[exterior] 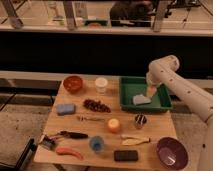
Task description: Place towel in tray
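The green tray (161, 102) stands at the back right of the wooden table. The pale blue-grey towel (141, 99) lies rumpled inside it, near the front left part. My gripper (149, 93) hangs over the tray on the white arm that bends in from the right. It is above and right of the towel. I cannot tell whether it still touches the cloth.
On the table are a red bowl (74, 83), a white cup (101, 85), a blue sponge block (65, 108), an orange (114, 125), a purple bowl (172, 152), a black block (125, 155) and a blue cup (96, 144). A dark counter runs behind.
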You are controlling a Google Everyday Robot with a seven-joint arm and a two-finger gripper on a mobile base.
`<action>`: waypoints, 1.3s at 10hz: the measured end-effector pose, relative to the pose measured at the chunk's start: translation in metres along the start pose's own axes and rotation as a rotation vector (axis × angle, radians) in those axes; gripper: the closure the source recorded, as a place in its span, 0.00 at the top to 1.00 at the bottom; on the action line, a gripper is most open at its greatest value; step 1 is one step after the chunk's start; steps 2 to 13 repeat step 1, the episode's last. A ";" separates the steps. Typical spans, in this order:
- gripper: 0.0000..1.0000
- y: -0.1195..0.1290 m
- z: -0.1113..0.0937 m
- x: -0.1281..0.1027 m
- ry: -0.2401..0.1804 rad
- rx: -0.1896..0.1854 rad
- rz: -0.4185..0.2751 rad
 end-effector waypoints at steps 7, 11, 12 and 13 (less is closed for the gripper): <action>0.80 -0.002 -0.007 0.001 -0.006 0.014 0.007; 0.80 -0.002 -0.007 0.001 -0.006 0.014 0.007; 0.80 -0.002 -0.007 0.001 -0.006 0.014 0.007; 0.80 -0.002 -0.007 0.001 -0.006 0.014 0.007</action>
